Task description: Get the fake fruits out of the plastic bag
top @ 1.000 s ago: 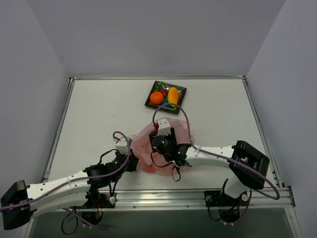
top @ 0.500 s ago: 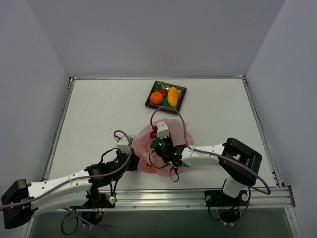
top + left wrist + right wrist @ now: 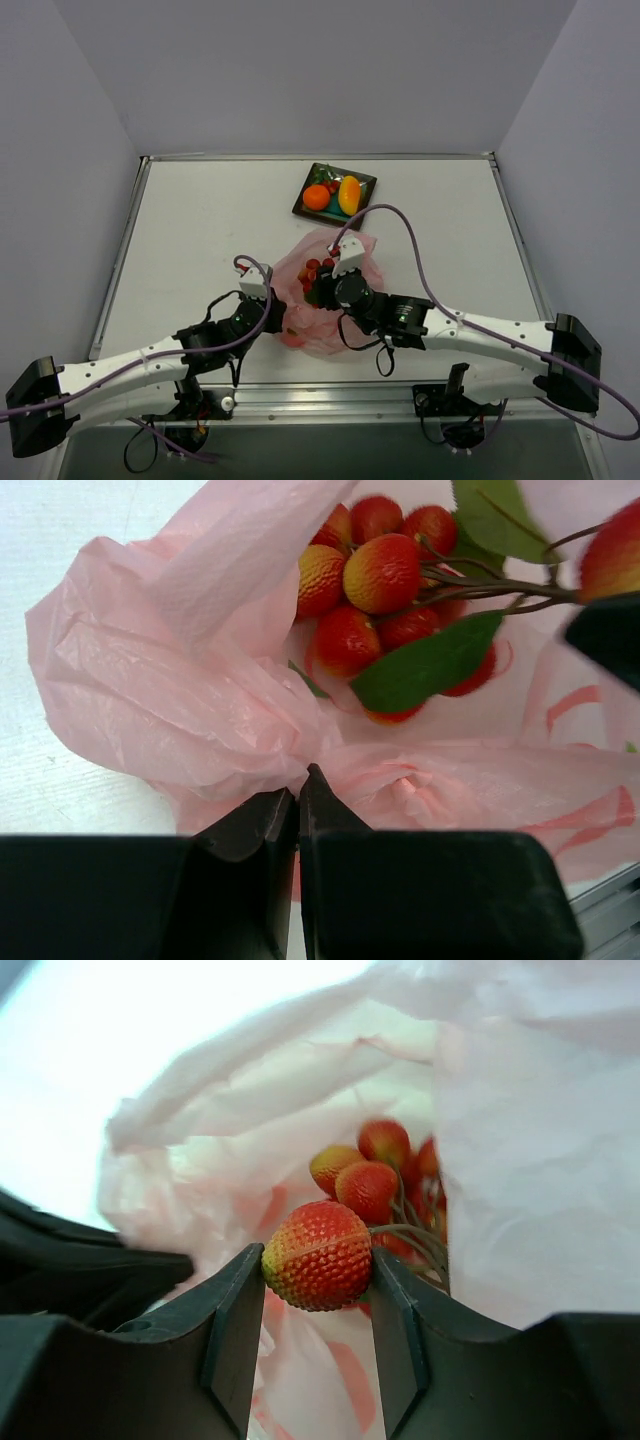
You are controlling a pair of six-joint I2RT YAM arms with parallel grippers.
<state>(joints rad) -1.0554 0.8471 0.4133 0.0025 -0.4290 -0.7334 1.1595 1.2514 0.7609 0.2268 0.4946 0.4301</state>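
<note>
The red berry cluster (image 3: pixel 385 575) has been lifted to the mouth of the plastic bag (image 3: pixel 150 690) over the last second, but its stems and leaves are still seen lying inside the pink film. One berry (image 3: pixel 317 1255) is clamped in the right gripper (image 3: pixel 317 1262). A fold of bag is pinched in the closed left gripper (image 3: pixel 298 785). The orange (image 3: pixel 316 197) and mango (image 3: pixel 349 194) are already on the plate (image 3: pixel 303 209). The bag's depth is hidden; it is probably otherwise empty, though this cannot be confirmed.

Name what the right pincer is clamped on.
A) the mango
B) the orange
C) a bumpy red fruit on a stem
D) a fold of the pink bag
C: the right wrist view shows the right pincer closed on a bumpy red fruit at the mouth of the pink bag.
</note>
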